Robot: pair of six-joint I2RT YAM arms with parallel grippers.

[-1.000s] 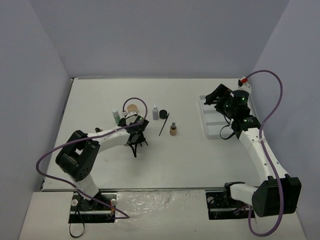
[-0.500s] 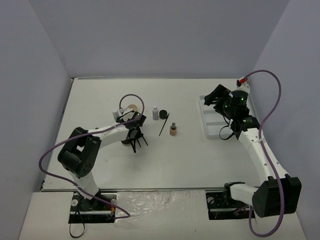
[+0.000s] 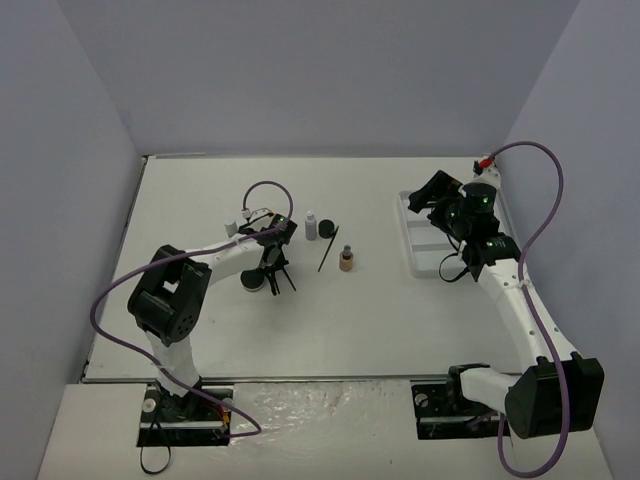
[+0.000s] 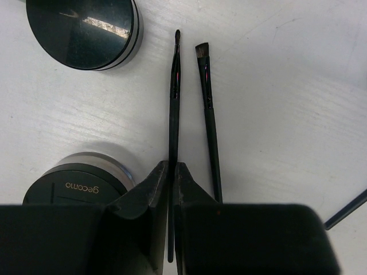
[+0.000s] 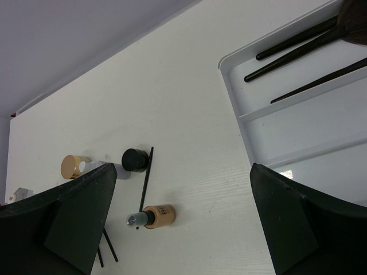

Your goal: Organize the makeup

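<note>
My left gripper is shut on a thin black brush that lies flat on the table, tip pointing away. A second brush lies just to its right. A black jar sits ahead on the left, and a lettered jar touches my left finger. In the top view my left gripper is left of a clear-grey bottle, a black jar, a brush and a tan bottle. My right gripper is open and empty above the white tray.
The tray holds three black brushes in its far compartment. The right wrist view also shows the tan bottle, the black jar and a tan jar. Side walls enclose the table.
My left wrist has shifted a little back and right over the brushes, and its elbow has swung inward. The right arm has barely moved.
</note>
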